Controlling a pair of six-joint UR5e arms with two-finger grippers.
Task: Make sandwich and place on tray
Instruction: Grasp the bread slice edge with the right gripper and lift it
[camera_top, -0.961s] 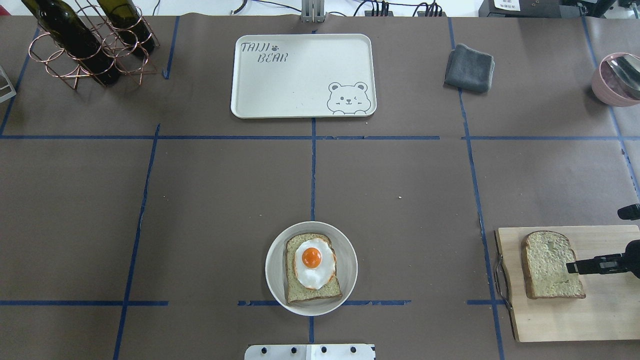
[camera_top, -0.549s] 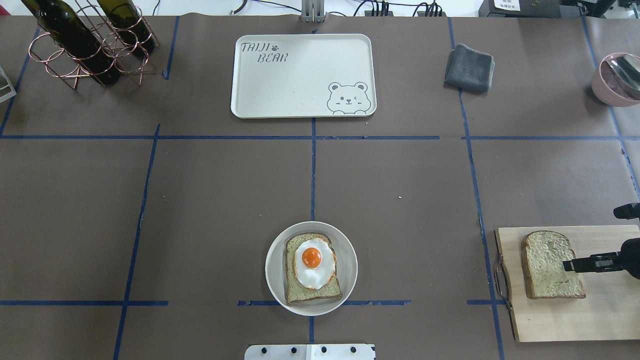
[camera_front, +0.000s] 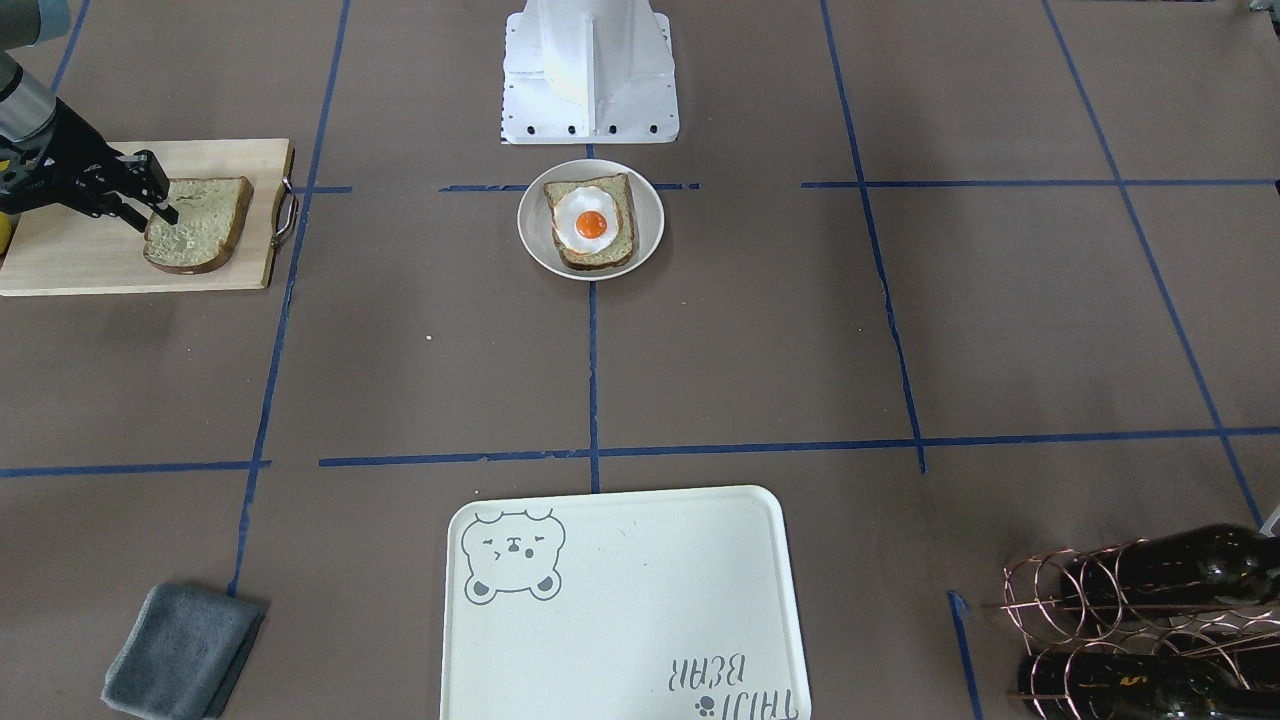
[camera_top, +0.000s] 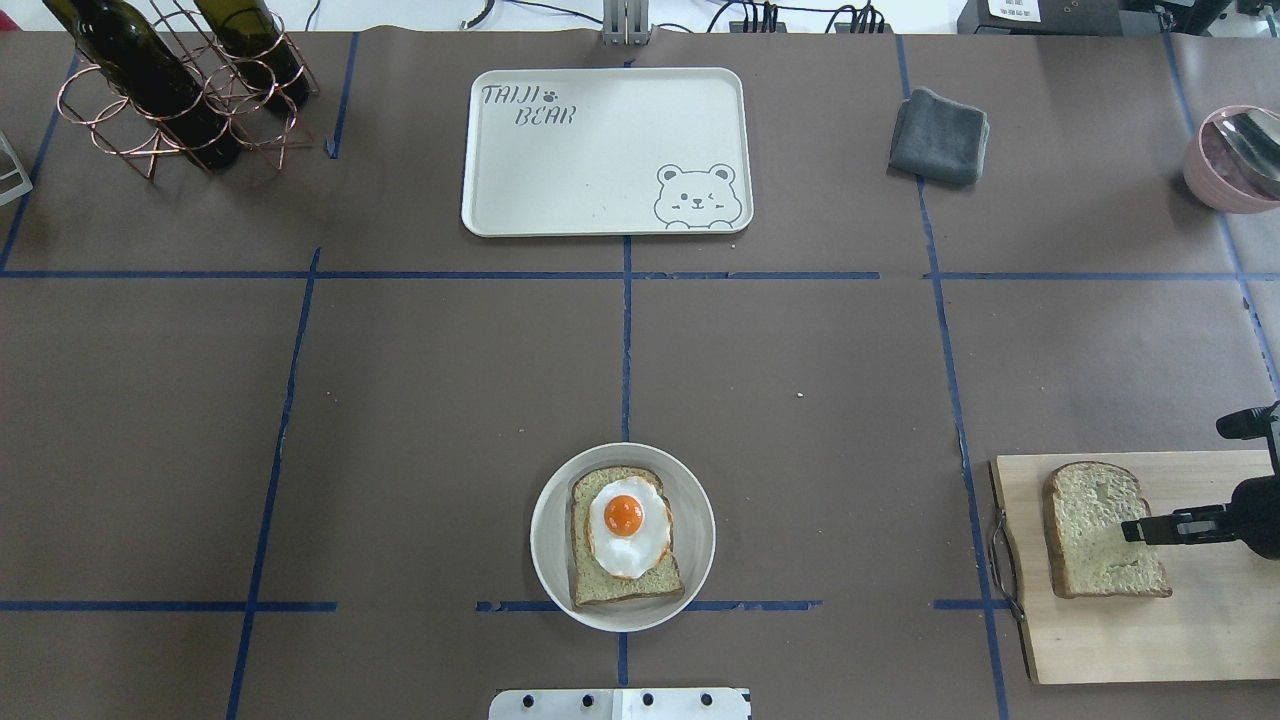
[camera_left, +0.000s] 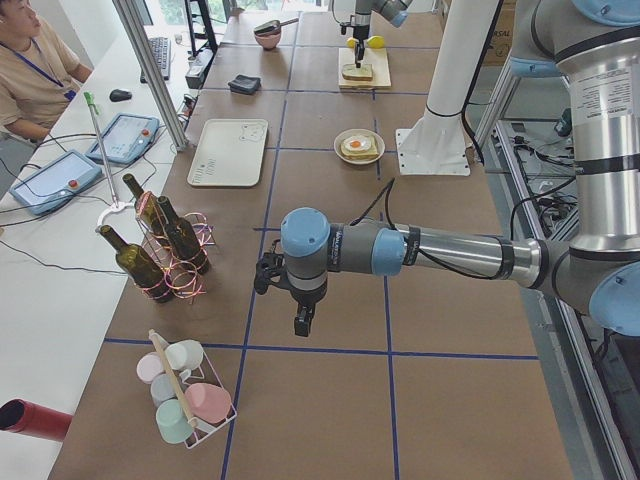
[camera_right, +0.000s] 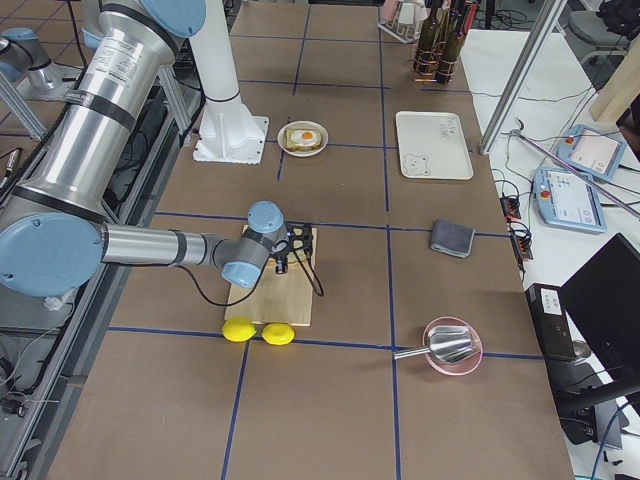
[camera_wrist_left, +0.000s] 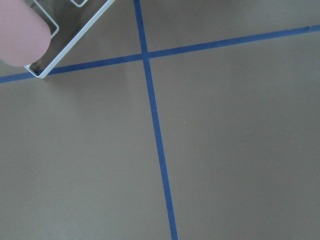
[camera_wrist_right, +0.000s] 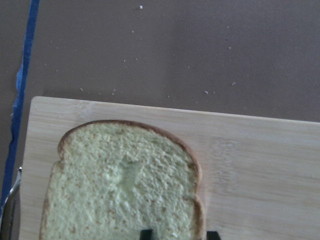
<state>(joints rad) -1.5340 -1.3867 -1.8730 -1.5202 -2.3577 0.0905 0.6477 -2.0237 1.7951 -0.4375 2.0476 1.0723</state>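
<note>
A small round white plate (camera_top: 545, 540) near the front centre holds one slice of bread (camera_top: 625, 590) with a fried egg (camera_top: 625, 520) on top. A second bread slice (camera_top: 1090, 530) lies on the wooden cutting board (camera_top: 1150, 640) at the right. My right gripper (camera_top: 1130, 530) is closing and low over that slice's right side. In the right wrist view its fingertips (camera_wrist_right: 146, 233) straddle the slice's (camera_wrist_right: 120, 190) crust edge. The cream tray (camera_top: 600, 160) with the bear drawing sits at the far centre. My left gripper (camera_left: 300, 325) hangs over bare table; I cannot tell its state.
A rack of wine bottles (camera_top: 170, 90) stands far left. A grey cloth (camera_top: 938, 135) lies right of the tray. A pink bowl with a spoon (camera_top: 1230, 160) is at the far right. Two lemons (camera_right: 255, 332) lie beside the board. A cup rack (camera_left: 185, 395) stands past the left arm.
My right gripper has crept a little further over the bread slice, toward the table's centre. The slice, plate and tray have not moved.
</note>
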